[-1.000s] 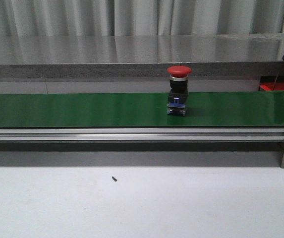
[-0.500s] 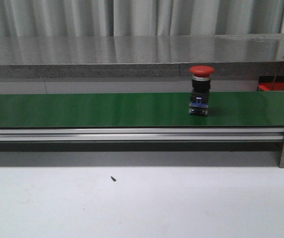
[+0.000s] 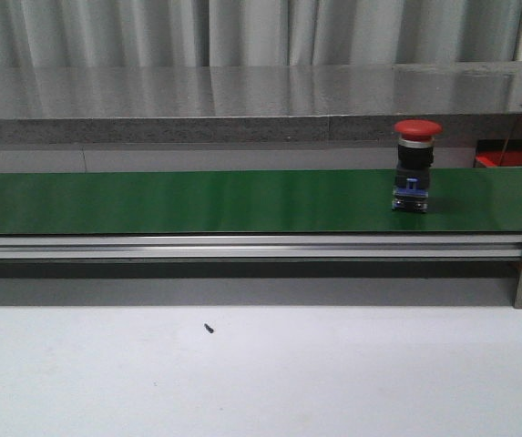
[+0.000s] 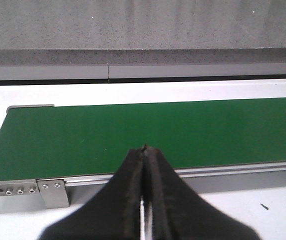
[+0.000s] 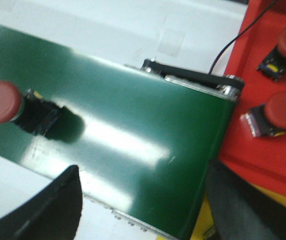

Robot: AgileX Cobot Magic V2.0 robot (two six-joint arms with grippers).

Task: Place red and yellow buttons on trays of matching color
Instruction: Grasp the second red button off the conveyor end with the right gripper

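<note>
The left gripper (image 4: 143, 152) hangs over the near edge of the green conveyor belt (image 3: 197, 200), its jaws clenched together on nothing; the stretch of belt before it is bare, and the red button is nowhere in its wrist view. On the white worktop (image 3: 261, 373) in front of the belt lies a small dark speck (image 3: 209, 328). Further right, the red button (image 3: 415, 166) stands upright on the belt toward its right end, red cap on top, black body and blue base below. In the right wrist view the right gripper (image 5: 143, 210) has its jaws spread wide, empty, with the button well apart from them, off beyond one finger (image 5: 43, 210). At the far right the red tray (image 5: 262, 150) sits just past the belt's end, holding other red buttons (image 5: 282, 110). Compared with a second ago, the button has travelled rightward along the belt, from right of its middle to a little nearer the tray end.
</note>
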